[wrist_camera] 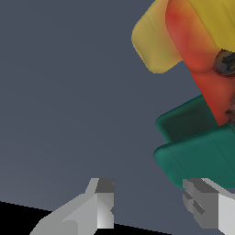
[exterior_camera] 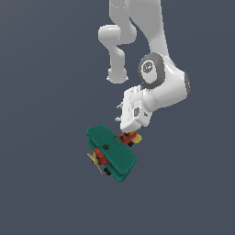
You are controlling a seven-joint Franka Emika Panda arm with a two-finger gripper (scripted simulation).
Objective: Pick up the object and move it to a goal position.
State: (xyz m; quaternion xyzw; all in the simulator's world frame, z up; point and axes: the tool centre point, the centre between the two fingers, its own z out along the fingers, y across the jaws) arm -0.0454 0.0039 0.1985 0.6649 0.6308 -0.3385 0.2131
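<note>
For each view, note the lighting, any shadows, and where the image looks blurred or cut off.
Exterior view: flat, even light on a plain grey-blue ground, with no cast shadow under the teal-winged, red-bodied toy biplane; edges slightly soft. Wrist view: biplane very close, blurry and cropped by the frame; the grey open gripper looks blocky; background shades gradually.

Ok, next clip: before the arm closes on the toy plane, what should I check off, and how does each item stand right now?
1. Tool open: ok, fingers spread with a clear gap.
2. Small toy biplane with teal-green wings, red-orange body and yellow tail in view: ok, both views.
3. Biplane between the fingers: not ok; in the wrist view it sits off toward one finger.
4. Nothing held: ok.
5. Fingers clear of the wing edge: cannot tell.
6. Goal position visible: not ok, no marker shows.
</note>
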